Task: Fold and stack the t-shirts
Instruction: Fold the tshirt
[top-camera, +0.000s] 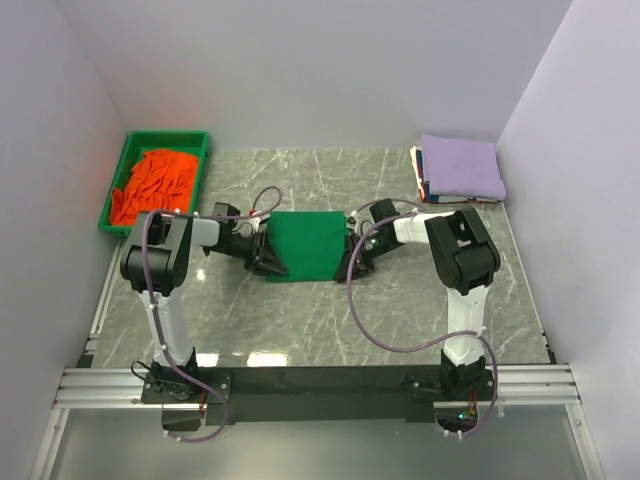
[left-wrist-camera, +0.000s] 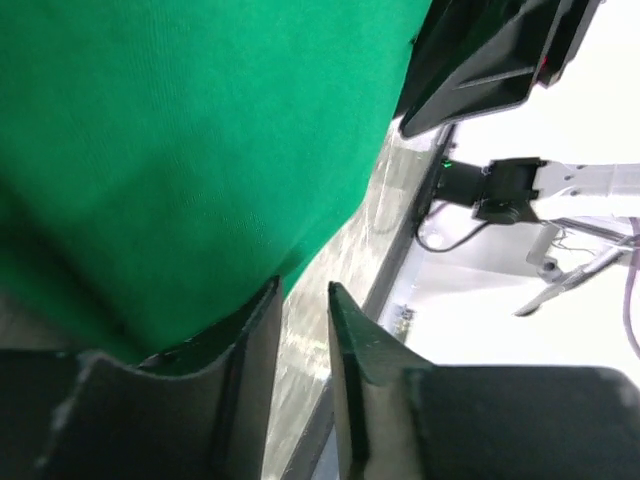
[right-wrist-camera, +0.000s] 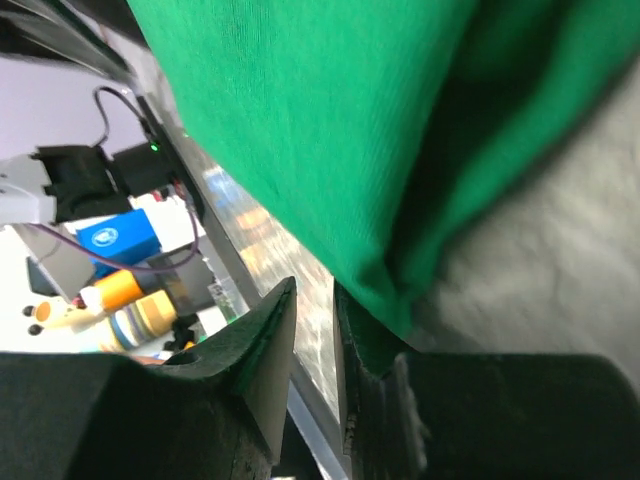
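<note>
The 2 arms reach low over the marble-patterned table (top-camera: 300, 330), flanking the green t-shirt (top-camera: 308, 245), a smooth knit rectangle folded flat at its centre; left gripper (top-camera: 270, 260) at the shirt's left edge, right gripper (top-camera: 350, 265) at its right edge, each pincer narrowly parted, empty

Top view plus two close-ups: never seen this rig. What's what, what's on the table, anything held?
Two robot arms stand bolted at the near edge of the table; the top view looks down from behind them. Each close-up comes from a camera on one wrist, looking past that arm's claw. On the table: a folded green t-shirt in the middle, an orange t-shirt crumpled in a green tray far left, and a folded stack topped by a lavender t-shirt far right. The left claw and right claw sit at the green shirt's sides, jaws slightly apart. No cloth shows between them, so nothing looks held.
</note>
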